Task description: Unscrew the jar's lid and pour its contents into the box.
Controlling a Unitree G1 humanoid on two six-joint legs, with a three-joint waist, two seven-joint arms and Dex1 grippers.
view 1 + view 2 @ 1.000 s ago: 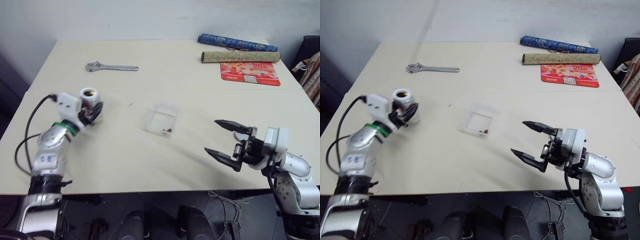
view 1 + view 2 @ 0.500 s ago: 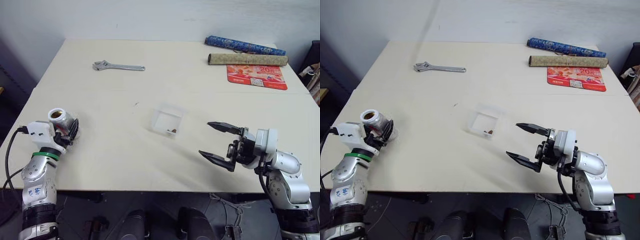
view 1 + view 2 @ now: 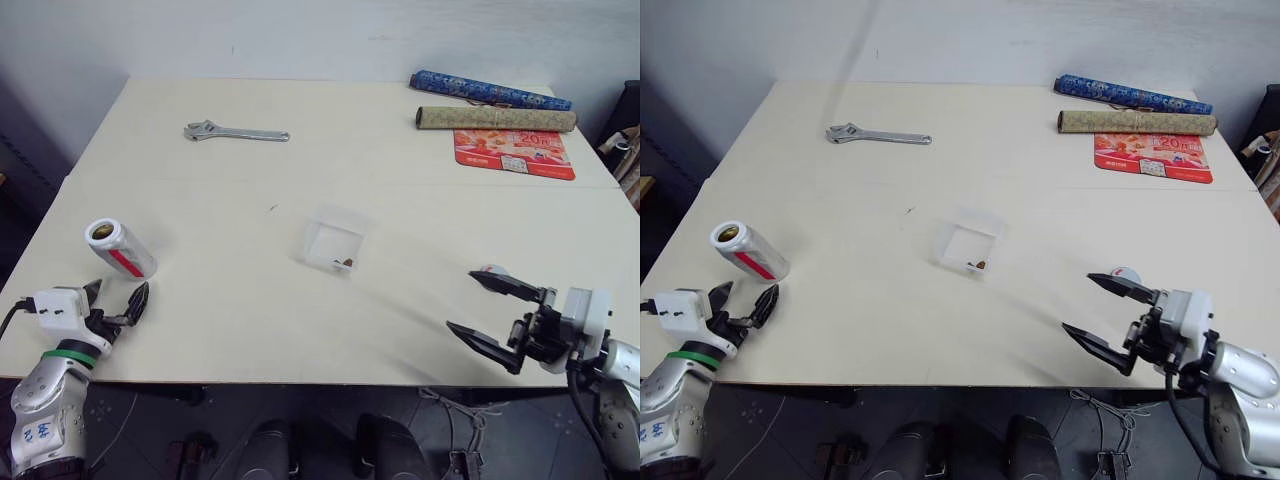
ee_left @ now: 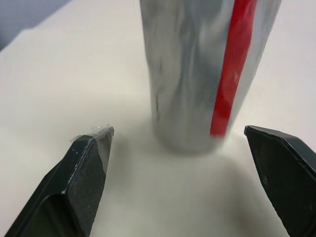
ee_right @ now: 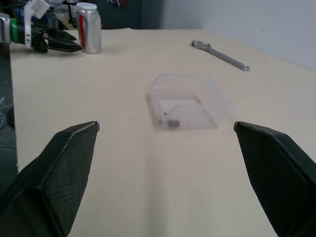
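Note:
The jar (image 3: 120, 250), whitish with a red stripe and an uncapped mouth, stands upright near the table's left front edge. My left gripper (image 3: 115, 303) is open just in front of it, fingers apart from the jar (image 4: 197, 59) and not touching it. The clear box (image 3: 335, 240) sits mid-table with a few brown bits of the contents (image 3: 345, 263) at its near wall. At the right front edge my right gripper (image 3: 462, 300) is open and empty, pointing toward the box (image 5: 185, 101). The lid (image 3: 1124, 272) lies on the table, partly hidden behind the upper finger.
A wrench (image 3: 236, 131) lies at the back left. At the back right are a blue roll (image 3: 488, 88), a tan roll (image 3: 495, 118) and a red card (image 3: 513, 152). Both grippers hang close to the table's front edge (image 3: 300, 378).
The left gripper has opened, leaving the jar standing on the table, and has drawn back toward the front edge. The right gripper has moved right and nearer the front edge, still open.

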